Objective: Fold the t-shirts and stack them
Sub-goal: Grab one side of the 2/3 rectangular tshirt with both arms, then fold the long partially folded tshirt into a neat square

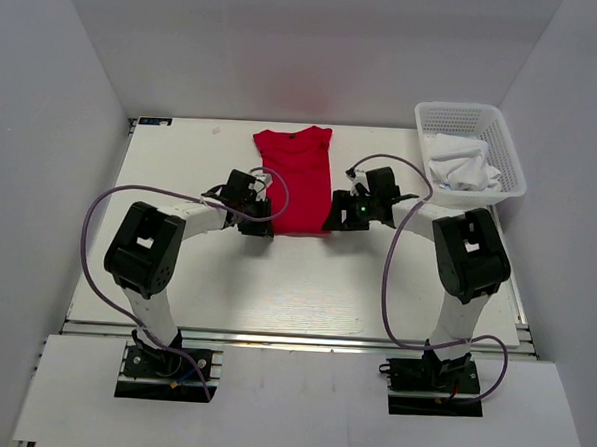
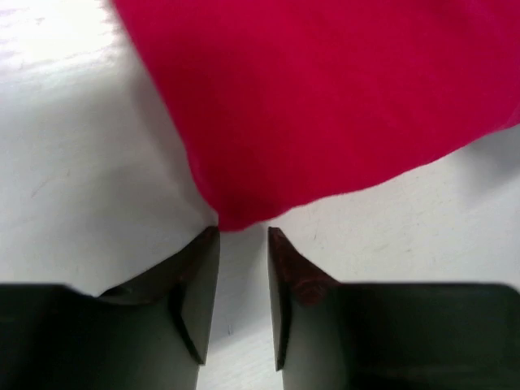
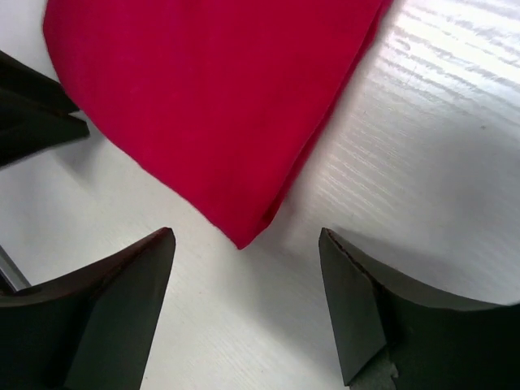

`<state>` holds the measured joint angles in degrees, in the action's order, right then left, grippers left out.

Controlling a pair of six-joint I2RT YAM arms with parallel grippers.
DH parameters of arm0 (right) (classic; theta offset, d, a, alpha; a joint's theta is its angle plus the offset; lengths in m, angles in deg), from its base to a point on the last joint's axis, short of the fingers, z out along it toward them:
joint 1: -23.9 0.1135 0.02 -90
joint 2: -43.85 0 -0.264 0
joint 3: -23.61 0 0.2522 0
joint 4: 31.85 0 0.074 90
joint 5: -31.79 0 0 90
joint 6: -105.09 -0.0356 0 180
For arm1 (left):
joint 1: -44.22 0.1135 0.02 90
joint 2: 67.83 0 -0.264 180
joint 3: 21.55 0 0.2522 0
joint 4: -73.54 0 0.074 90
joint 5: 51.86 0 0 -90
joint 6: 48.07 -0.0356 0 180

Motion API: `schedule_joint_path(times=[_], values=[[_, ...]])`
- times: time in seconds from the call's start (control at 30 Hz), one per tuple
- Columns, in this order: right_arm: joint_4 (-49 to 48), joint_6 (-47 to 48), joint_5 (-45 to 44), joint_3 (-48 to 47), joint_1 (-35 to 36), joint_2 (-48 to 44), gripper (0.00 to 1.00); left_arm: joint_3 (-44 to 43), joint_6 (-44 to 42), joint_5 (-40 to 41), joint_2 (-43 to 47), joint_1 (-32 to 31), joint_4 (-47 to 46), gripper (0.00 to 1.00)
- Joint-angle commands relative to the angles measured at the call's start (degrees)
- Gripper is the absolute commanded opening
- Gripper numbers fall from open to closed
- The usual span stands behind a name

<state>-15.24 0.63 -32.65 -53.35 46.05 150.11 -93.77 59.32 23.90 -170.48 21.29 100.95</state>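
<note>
A red t-shirt lies on the table, spread out flat with its neck at the far end. My left gripper sits at its near left corner. In the left wrist view the jaws stand a little apart and empty, with the shirt's corner just ahead of the tips. My right gripper sits at the near right corner. In the right wrist view it is wide open and empty, with the shirt's corner between and just ahead of the fingertips.
A white mesh basket stands at the back right and holds crumpled white cloth. The left gripper's fingers show at the left edge of the right wrist view. White walls enclose the table.
</note>
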Motion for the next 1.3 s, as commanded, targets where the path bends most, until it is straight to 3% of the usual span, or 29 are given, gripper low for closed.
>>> schedule_joint_path(times=[0.0,0.07,0.1,0.13,0.17,0.3,0.33,0.37,0.63,0.87,1.07,1.27], values=[[-1.09,0.66,3.27,-2.10,0.17,2.90,0.73,-1.92,-1.39,-1.40,-1.41,-0.18,-1.87,0.39],[-1.18,0.84,3.01,-2.45,0.00,4.30,0.69,-1.92,-1.39,-2.63,-2.20,-0.18,-2.92,0.27],[-1.88,0.75,2.92,-2.54,0.08,4.48,0.62,-2.53,-1.39,-3.42,-2.90,-0.18,-2.93,0.20],[-2.06,0.49,2.83,-2.80,0.08,4.83,0.58,-2.54,-1.39,-3.43,-2.91,-0.18,-2.93,0.06],[-2.06,0.31,3.00,-2.81,0.00,5.45,0.54,-3.15,-1.39,-4.04,-2.91,-0.18,-2.93,0.00],[-5.05,0.22,3.26,-3.59,0.09,6.24,0.27,-2.45,-1.91,-5.09,-2.91,-0.18,-4.94,0.00],[-4.96,0.22,3.35,-3.86,0.00,6.42,0.09,-2.45,-1.92,-5.10,-2.12,-0.18,-4.95,0.00],[-4.44,0.66,3.53,-3.95,0.17,6.24,0.00,-1.76,-1.92,-5.10,-1.16,-0.18,-4.95,0.00],[1.71,2.77,4.58,4.21,0.61,-6.66,0.00,7.90,1.33,-13.16,12.46,-0.18,-7.32,0.00],[13.91,4.96,6.25,10.37,0.70,-24.07,0.00,11.35,4.93,-16.87,28.35,-1.23,1.45,0.00],[23.93,7.16,9.86,5.55,0.79,-34.44,0.00,10.30,6.78,-21.53,37.17,-1.76,11.39,0.00],[21.84,5.05,11.62,2.65,0.35,-36.21,0.00,6.61,7.31,-20.31,38.32,-1.76,12.54,0.00]])
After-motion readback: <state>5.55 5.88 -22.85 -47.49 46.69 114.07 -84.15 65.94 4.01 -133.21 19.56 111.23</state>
